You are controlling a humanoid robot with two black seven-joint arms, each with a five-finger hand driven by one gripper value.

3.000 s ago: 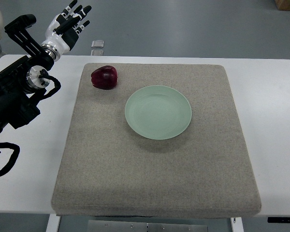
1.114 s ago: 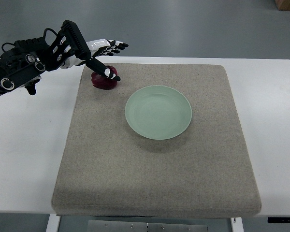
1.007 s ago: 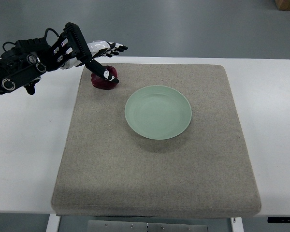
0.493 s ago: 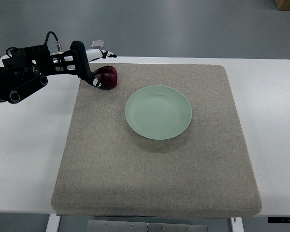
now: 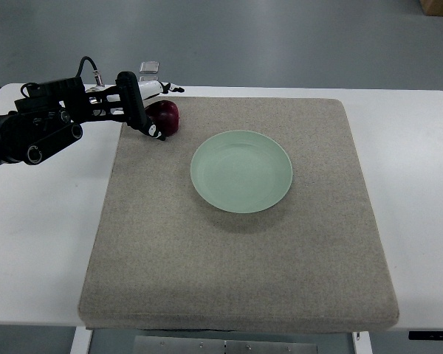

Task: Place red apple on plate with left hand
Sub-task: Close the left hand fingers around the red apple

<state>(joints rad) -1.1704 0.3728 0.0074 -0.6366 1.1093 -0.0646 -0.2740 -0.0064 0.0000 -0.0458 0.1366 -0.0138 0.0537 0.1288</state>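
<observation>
Left hand (image 5: pixel 144 107) reaches in from the left edge, pressed against the apple (image 5: pixel 165 118). Fingers (image 5: pixel 149 127) are still open around it; no clamp yet. Apple sits at the far-left corner of the grey mat (image 5: pixel 236 243), apart from the pale green plate (image 5: pixel 241 171). White bench (image 5: pixel 413 162) under all.

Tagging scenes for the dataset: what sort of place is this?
Probably a robotics lab bench, not a kitchen: a white table with a grey mat, one plate and a red apple, bare grey floor beyond.
</observation>
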